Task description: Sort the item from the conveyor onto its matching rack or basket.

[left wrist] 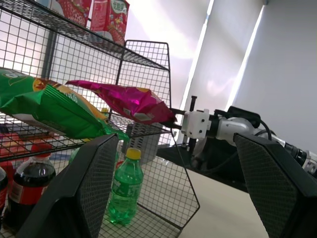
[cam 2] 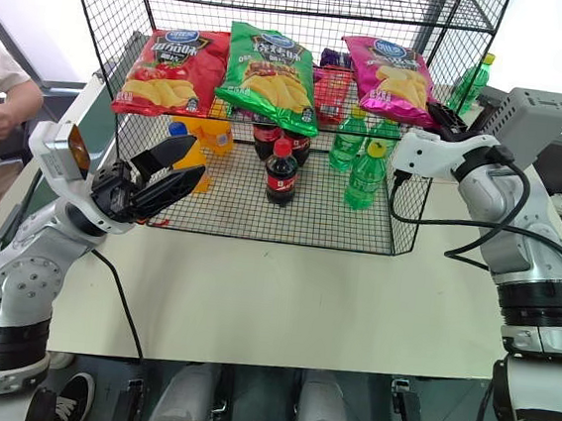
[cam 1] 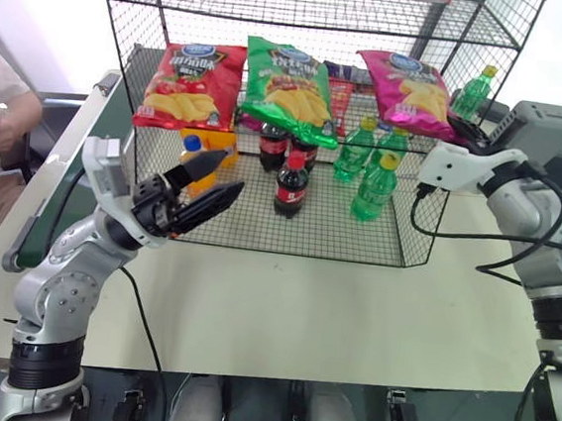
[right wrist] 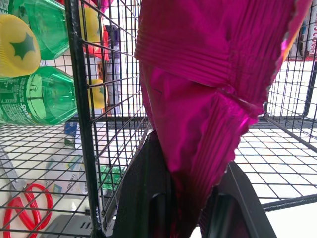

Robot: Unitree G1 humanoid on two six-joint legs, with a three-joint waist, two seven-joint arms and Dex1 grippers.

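The pink bag [cam 1: 404, 90] already lies on the rack's [cam 1: 130, 17] middle shelf beside the green bag [cam 1: 291, 90], off the conveyor [cam 1: 64, 185], but the right gripper's [cam 2: 437, 119] jaws are clamped on its corner, so release remains; the left gripper's [cam 1: 208, 189] jaws stand apart, empty.

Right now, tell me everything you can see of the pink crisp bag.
The pink crisp bag is glossy magenta foil with a round blue logo and pictured yellow crisps. It lies face-up and tilted on the black wire rack's middle tier, at the right end of the row, beside the green crisp bag. The right gripper is shut on its crimped bottom seam, which bunches and creases between the black fingers. No tear shows.
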